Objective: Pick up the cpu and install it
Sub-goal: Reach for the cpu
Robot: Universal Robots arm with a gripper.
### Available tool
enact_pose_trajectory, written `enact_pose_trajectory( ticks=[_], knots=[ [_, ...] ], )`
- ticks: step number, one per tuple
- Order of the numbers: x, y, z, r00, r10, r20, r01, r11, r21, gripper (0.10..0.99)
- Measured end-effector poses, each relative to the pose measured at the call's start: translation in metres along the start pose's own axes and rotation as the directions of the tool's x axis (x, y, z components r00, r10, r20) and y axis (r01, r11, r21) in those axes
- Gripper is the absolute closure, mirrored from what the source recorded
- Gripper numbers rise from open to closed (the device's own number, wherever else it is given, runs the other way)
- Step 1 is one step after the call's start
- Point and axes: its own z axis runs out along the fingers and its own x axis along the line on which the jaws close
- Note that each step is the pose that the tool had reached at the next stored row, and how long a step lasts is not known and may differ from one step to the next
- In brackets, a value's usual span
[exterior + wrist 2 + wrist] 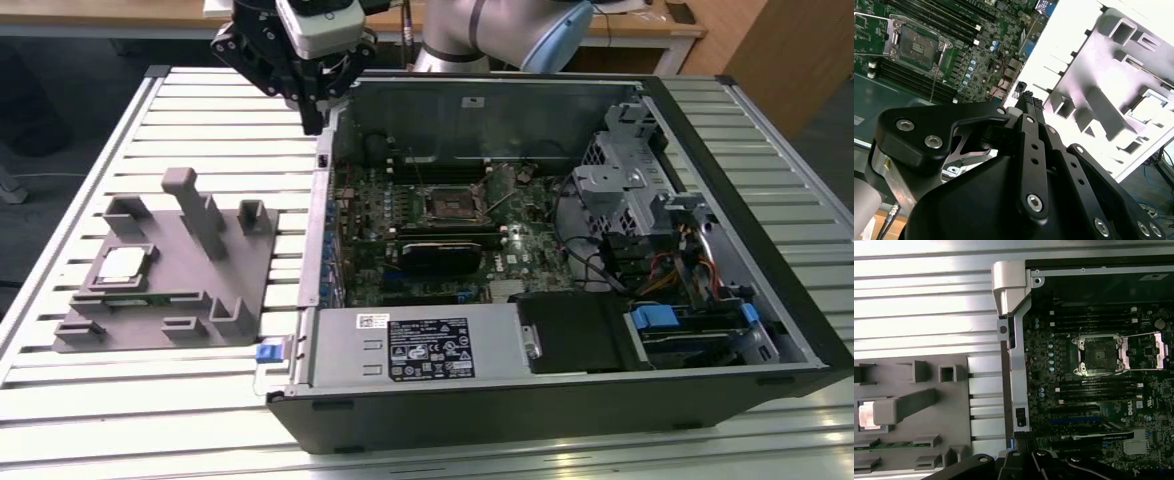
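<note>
**Item: cpu** (122, 264). Small flat square chip with a pale metal top. It lies face up in a shallow recess of the grey fixture tray (200, 290), well apart from the gripper, toward the exterior view's left.

**Handling (judged).** Light, rigid and wafer-thin, and probably fragile on its underside. The metal top looks smooth and likely slippery. The best hold is by two opposite edges, kept level. Little height stands above the recess, so the grip margin looks small.

**Gripper** (314, 120). The fingers are pressed together and pinch nothing. It hangs over the corner of the computer case (324, 200), between the tray and the motherboard, touching neither.

**Destination: socket frame** (454, 204). It sits on the motherboard inside the case, on the gripper's other side from the chip and about as far off. Its load plate appears swung open and its bed appears bare.

**Surroundings.**
- Upright posts (200, 215) rise from the tray between the gripper and the chip. In the first wrist view one leans across the chip's near edge.
- Green memory stick (894, 444) lies in a slot just beside the chip, farther from the gripper's line.
- The case wall stands directly beneath the gripper and is a rim to clear on the way to the socket.
- Power supply (414, 345) and drive cage (634, 185) lie beyond the socket, well away.
- Slatted metal table (214, 110) bears the tray and the case.
</note>
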Motion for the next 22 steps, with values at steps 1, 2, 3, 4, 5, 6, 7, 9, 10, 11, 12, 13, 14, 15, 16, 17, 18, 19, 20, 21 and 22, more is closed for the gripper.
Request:
enact_pose_trajectory(
  ticks=[1,2,3,4,5,6,7,9,10,11,12,13,14,15,16,17,18,19,20,21,22],
  knots=[
    [0.0006,-0.0001,0.0,1.0,0.0,0.0,0.0,1.0,0.0,0.965],
    [0.0012,-0.0001,0.0,1.0,0.0,-0.0001,0.0,1.0,0.0,0.965],
    [0.0018,-0.0001,0.0001,1.0,0.0,0.0,0.0,1.0,0.0,0.965],
    [0.0025,-0.0002,0.0001,1.0,0.0,-0.0001,0.0,1.0,0.0,0.965],
    [0.0031,-0.0002,0.0001,1.0,0.0,-0.0002,0.0,1.0,0.0,0.965],
    [0.0037,-0.0003,0.0001,1.0,0.0,-0.0002,0.0,1.0,0.0,0.965],
    [0.0043,-0.0003,0.0001,1.0,0.0,-0.0002,0.0,1.0,0.0,0.965],
    [0.0056,-0.0004,0.0002,1.0,0.0,-0.0003,0.0,1.0,0.0,0.965],
    [0.0061,-0.0005,0.0003,1.0,0.0,-0.0003,0.0,1.0,0.0,0.965],
    [0.0067,-0.0005,0.0003,1.0,0.0,-0.0004,0.0,1.0,0.0,0.965],
    [0.0073,-0.0006,0.0003,1.0,0.0,-0.0004,0.0,1.0,0.0,0.965],
    [0.0079,-0.0006,0.0003,1.0,0.0,-0.0005,0.0,1.0,0.0,0.965],
    [0.0084,-0.0007,0.0003,1.0,0.0,-0.0006,0.0,1.0,0.0,0.965],
    [0.009,-0.0007,0.0003,1.0,0.0,-0.0006,0.0,1.0,0.0,0.965],
    [0.0097,-0.0008,0.0004,1.0,0.0,-0.0006,0.0,1.0,0.0,0.965],
    [0.0103,-0.0008,0.0004,1.0,0.0,-0.0006,0.0,1.0,0.0,0.965],
    [0.0109,-0.0008,0.0004,1.0,0.0,-0.0006,0.0,1.0,0.0,0.965],
    [0.0115,-0.0009,0.0005,1.0,0.0,-0.0006,0.0,1.0,0.0,0.965],
    [0.0121,-0.0009,0.0005,1.0,0.0,-0.0007,0.0,1.0,0.0,0.965],
    [0.0126,-0.001,0.0005,1.0,0.0,-0.0007,0.0,1.0,0.0,0.965],
    [0.0132,-0.001,0.0005,1.0,0.0,-0.0007,0.0,1.0,0.0,0.965]
  ],
)
